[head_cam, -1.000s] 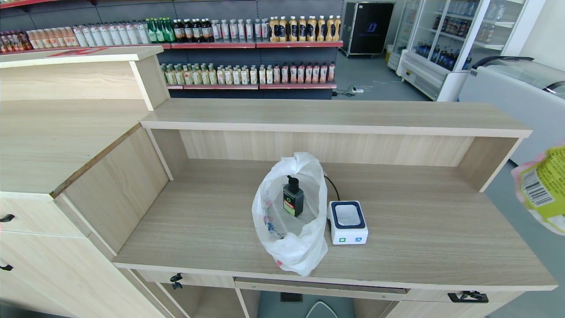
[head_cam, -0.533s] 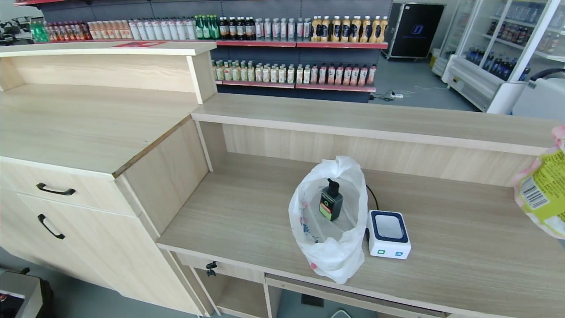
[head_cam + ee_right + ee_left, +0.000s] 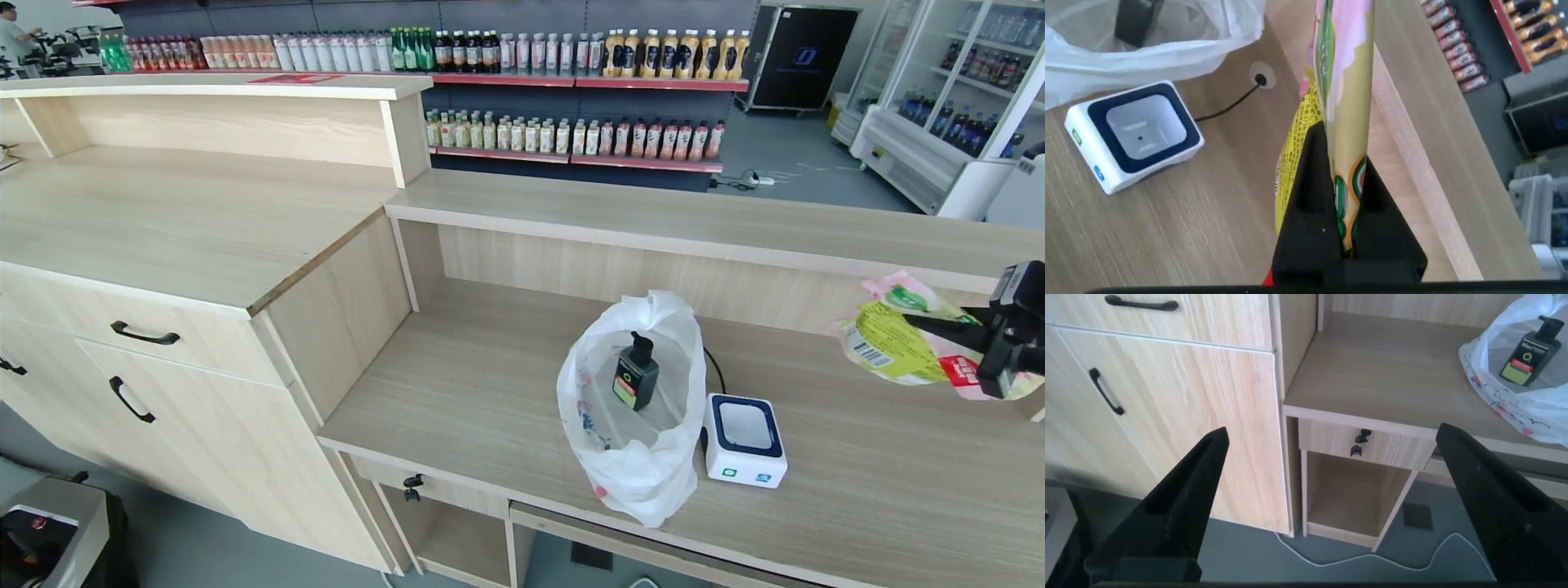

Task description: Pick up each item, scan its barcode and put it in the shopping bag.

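The right gripper has its fingers closed tight on the edge of a green-and-pink packet. It holds the packet in the air to the right of the scanner and a little behind it, above the surface. The bag stands open just left of the scanner, with a dark pump bottle upright inside. The left gripper hangs well to the left of the scanner, higher than the surface's front edge, its fingers spread wide and empty.
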### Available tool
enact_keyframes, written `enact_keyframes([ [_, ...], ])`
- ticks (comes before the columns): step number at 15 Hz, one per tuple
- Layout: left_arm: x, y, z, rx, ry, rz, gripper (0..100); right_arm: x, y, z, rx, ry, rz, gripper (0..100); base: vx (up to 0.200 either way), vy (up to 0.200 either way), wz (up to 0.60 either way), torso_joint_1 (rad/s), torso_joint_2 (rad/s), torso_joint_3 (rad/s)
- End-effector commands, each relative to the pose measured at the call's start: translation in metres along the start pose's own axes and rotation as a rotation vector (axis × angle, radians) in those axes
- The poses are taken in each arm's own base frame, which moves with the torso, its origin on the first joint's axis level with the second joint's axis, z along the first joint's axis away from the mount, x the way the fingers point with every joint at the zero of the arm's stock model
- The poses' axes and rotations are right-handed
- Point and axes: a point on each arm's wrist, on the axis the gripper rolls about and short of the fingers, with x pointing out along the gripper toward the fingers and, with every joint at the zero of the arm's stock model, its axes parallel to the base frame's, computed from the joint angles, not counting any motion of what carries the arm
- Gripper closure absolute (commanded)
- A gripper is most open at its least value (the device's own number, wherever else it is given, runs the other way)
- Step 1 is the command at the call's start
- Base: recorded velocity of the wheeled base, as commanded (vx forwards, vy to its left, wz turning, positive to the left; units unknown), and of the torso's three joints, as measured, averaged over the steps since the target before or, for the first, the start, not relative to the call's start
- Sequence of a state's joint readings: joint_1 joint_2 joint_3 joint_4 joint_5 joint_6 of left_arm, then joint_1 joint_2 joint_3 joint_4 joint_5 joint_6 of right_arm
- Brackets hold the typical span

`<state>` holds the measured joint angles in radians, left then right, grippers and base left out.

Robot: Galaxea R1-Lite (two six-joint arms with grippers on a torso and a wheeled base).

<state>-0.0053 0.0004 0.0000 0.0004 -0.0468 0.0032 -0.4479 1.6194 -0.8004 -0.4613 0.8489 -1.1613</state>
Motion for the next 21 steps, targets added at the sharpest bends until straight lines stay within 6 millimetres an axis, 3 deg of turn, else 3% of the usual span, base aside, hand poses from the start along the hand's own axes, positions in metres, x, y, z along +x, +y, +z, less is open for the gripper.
enact_keyframes([
  [1,0.0,0.0,0.0,0.0,0.001,0.0,0,0.022,0.013,-0.011,0.01,-0.044,0.087,100,0.0,0.0,0.0,0.0,0.0,0.0],
  [6,0.0,0.0,0.0,0.0,0.001,0.0,0,0.054,0.03,-0.005,-0.054,-0.2,0.209,100,0.0,0.0,0.0,0.0,0.0,0.0],
  [15,0.0,0.0,0.0,0.0,0.001,0.0,0,0.045,0.046,-0.018,-0.385,-0.218,0.296,100,0.0,0.0,0.0,0.0,0.0,0.0],
  [21,0.0,0.0,0.0,0.0,0.001,-0.002,0,0.054,0.045,-0.019,-0.434,-0.243,0.297,100,0.0,0.0,0.0,0.0,0.0,0.0],
])
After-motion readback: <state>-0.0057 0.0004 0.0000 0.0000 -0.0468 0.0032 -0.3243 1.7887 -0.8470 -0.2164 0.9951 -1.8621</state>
